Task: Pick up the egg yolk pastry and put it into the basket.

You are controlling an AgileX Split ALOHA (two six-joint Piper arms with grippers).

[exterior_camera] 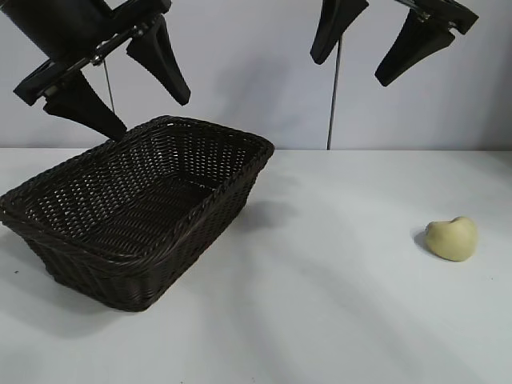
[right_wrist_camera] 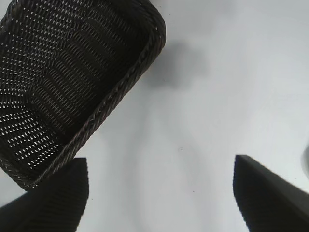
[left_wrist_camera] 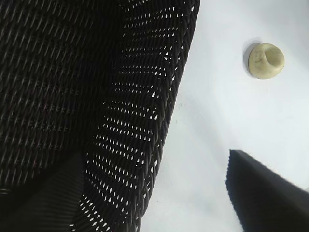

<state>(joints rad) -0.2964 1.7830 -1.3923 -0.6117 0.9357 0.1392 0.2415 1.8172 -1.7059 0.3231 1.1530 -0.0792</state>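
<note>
Small smooth pale yellow egg yolk pastry (exterior_camera: pixel 452 238) alone on bare white desk (exterior_camera: pixel 336 304), well apart from large dark brown woven wicker basket (exterior_camera: pixel 136 208). Left gripper (exterior_camera: pixel 120 84) spread above basket's braided rim. Right gripper (exterior_camera: pixel 372 48) spread, high over open desk.

White table (exterior_camera: pixel 336 304) spreads across the whole scene, plain and smooth, meeting a pale wall at the back. Sitting on it, the basket (exterior_camera: pixel 136 216) takes the landmark spot: dark brown wicker, openwork sides, braided rim, nothing visible inside. Well apart from the basket, off toward the right arm's side, the egg yolk pastry (exterior_camera: pixel 452 238) rests directly on the tabletop, pale yellow with a dent on top. Bare white surface lies between the two.
</note>
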